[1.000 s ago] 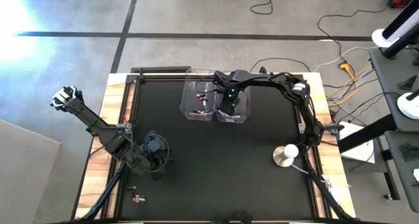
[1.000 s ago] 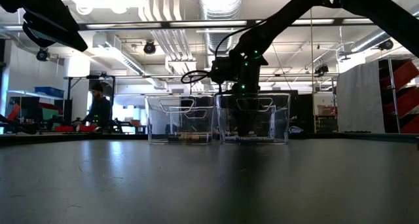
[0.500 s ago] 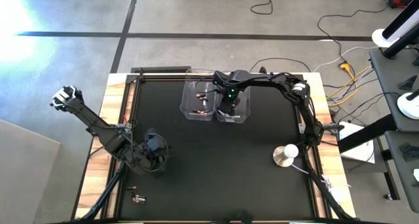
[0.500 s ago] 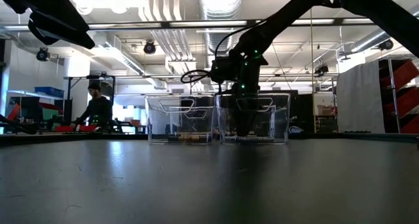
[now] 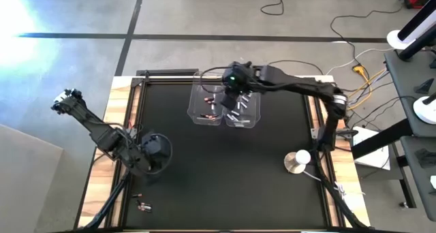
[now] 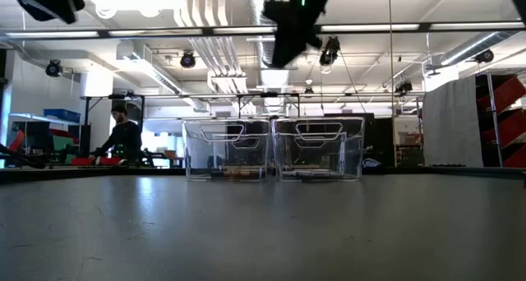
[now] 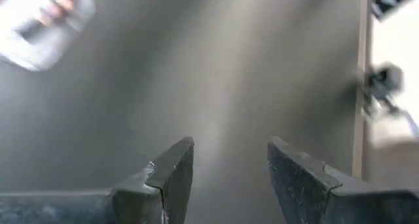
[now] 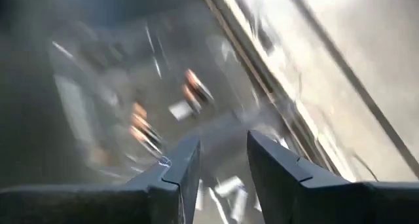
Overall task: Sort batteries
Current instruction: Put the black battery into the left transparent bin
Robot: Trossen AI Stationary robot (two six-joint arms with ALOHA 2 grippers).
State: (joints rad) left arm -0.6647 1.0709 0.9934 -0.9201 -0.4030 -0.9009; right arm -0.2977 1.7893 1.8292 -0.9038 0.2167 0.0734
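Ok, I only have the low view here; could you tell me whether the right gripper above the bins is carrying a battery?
Observer: No. The right wrist view shows the right gripper open, with nothing between its fingers.
Operator: Thank you. Which bin is it over?
Observer: From above, it hangs roughly where the two bins meet. The left bin holds copper-coloured batteries, the right bin silver batteries.
Operator: Are any still out on the table?
Observer: Yes, a few loose batteries lie near the table's front left corner. The left gripper is open and empty.
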